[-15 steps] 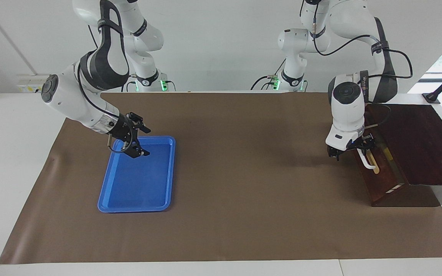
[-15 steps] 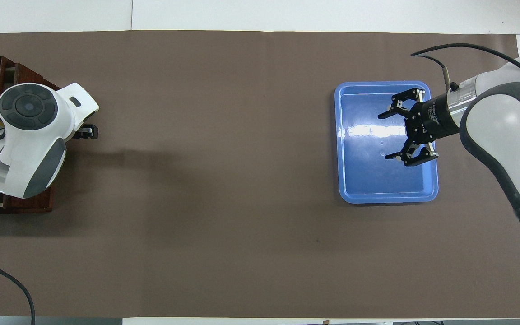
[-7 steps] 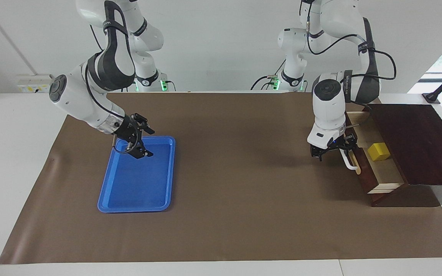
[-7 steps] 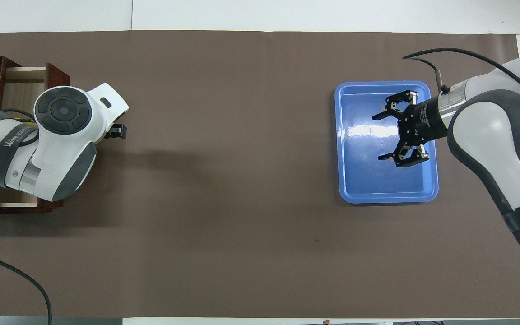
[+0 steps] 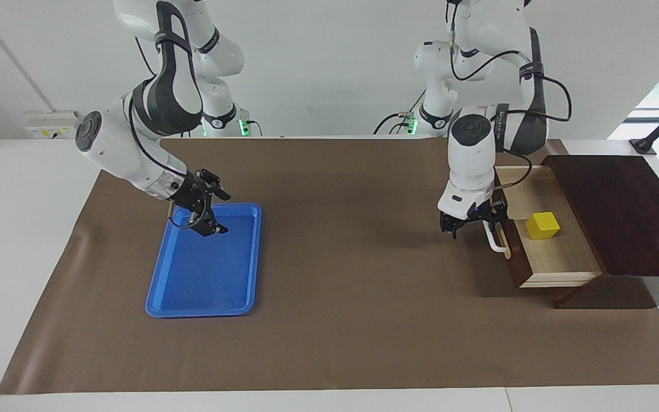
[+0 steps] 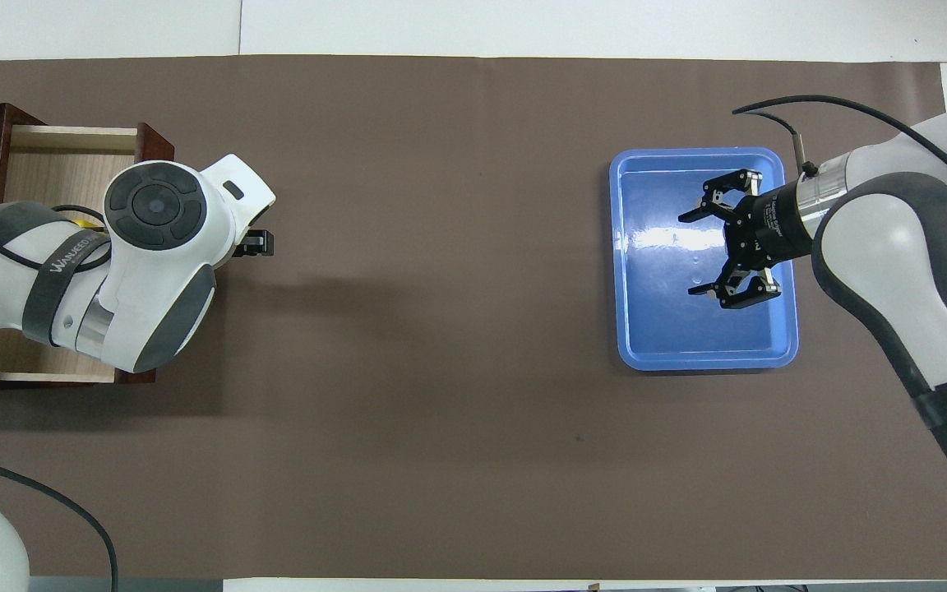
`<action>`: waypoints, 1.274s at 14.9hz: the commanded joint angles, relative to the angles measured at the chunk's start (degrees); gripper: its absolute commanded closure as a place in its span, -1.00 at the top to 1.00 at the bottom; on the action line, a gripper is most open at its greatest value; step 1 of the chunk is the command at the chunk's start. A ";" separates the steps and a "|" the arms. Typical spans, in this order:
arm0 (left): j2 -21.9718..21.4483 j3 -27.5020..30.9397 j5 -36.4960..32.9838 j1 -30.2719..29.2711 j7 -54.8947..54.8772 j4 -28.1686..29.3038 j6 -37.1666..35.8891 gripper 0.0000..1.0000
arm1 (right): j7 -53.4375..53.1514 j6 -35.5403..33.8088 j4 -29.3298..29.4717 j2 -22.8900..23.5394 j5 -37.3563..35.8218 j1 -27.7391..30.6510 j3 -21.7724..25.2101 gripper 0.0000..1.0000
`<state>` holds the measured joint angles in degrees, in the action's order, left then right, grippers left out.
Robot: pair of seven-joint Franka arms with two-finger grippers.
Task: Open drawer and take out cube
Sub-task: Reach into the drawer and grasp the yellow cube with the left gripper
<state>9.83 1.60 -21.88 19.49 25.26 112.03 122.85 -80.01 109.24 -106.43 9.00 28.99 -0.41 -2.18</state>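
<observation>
The drawer [image 5: 558, 257] stands pulled well out of its dark wooden box [image 5: 621, 217], its pale floor showing. On that floor sits the yellow cube [image 5: 542, 225], untouched. My left gripper [image 5: 474, 222] is at the drawer front, open, its fingers straddling the white handle [image 5: 498, 245]. In the overhead view the left wrist covers the handle and the cube; only a fingertip [image 6: 258, 243] and part of the drawer [image 6: 54, 164] show. My right gripper [image 5: 222, 213] waits open and empty over the blue tray [image 5: 203, 286], about over the middle of it.
The blue tray [image 6: 704, 341] lies empty toward the right arm's end of the brown mat [image 5: 352, 297]. The wooden box stands at the left arm's end, at the mat's edge. Bare mat stretches between tray and drawer.
The drawer has slid from nearly shut to far out, toward the right arm's end, along with my left gripper at the handle. The cube has come into view. The right gripper barely shifted.
</observation>
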 commanded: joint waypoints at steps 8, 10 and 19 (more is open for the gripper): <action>3.16 0.07 8.05 3.45 2.77 -10.47 -11.00 1.00 | -0.58 5.19 -1.77 -1.10 6.95 -4.33 -0.19 0.96; 5.71 0.60 13.33 2.75 4.26 -21.62 -20.84 1.00 | -0.58 5.45 -0.98 -0.57 8.18 -4.77 -0.19 0.96; 4.14 1.04 19.24 -11.30 34.90 -28.10 -24.94 1.00 | -0.58 9.06 3.86 3.30 12.85 -9.78 -0.19 0.93</action>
<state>13.75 2.92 -4.12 11.31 52.58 84.82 98.23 -80.04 117.16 -103.87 10.75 40.69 -9.83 -2.32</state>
